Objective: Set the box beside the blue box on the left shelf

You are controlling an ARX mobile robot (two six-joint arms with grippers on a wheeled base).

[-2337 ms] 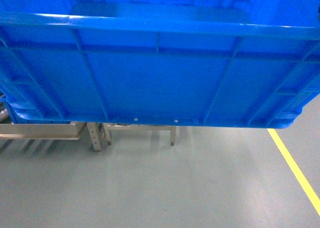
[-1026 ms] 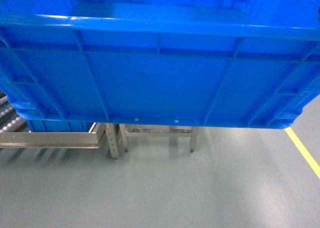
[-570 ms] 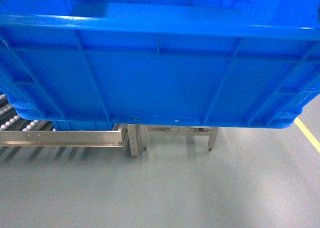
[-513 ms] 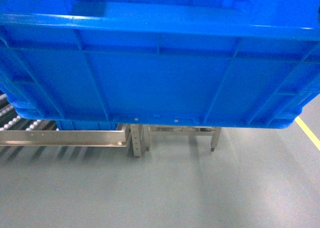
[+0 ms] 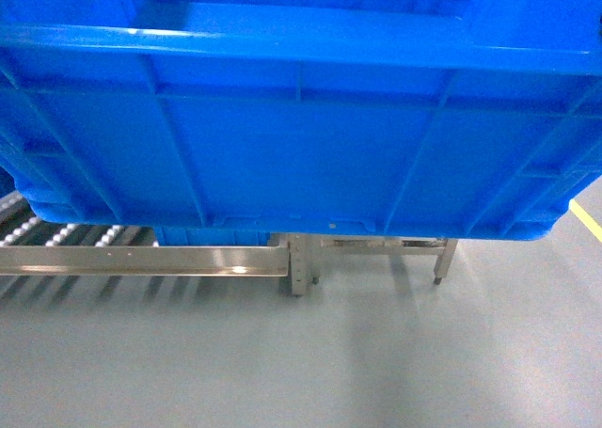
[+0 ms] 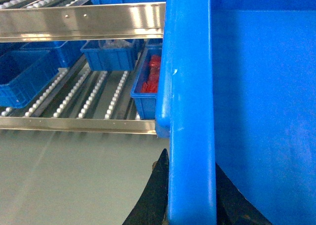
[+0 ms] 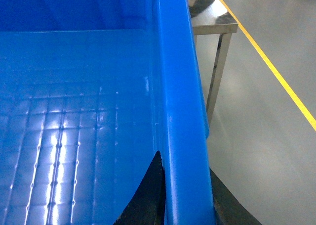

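Up close, bright blue ribbed box (image 5: 301, 155), thick rim

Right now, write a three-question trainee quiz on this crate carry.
1. True or false: the big blue crate already rests on the roller shelf.
2. Which hold the crate's rim? A) neither gripper B) the left gripper only C) both, the right gripper too
3. In the left wrist view, what colour are the contents of the small bin beside the crate?

Key: 1. False, it is held clear of the floor in front of the shelf. 2. C. 3. Red.
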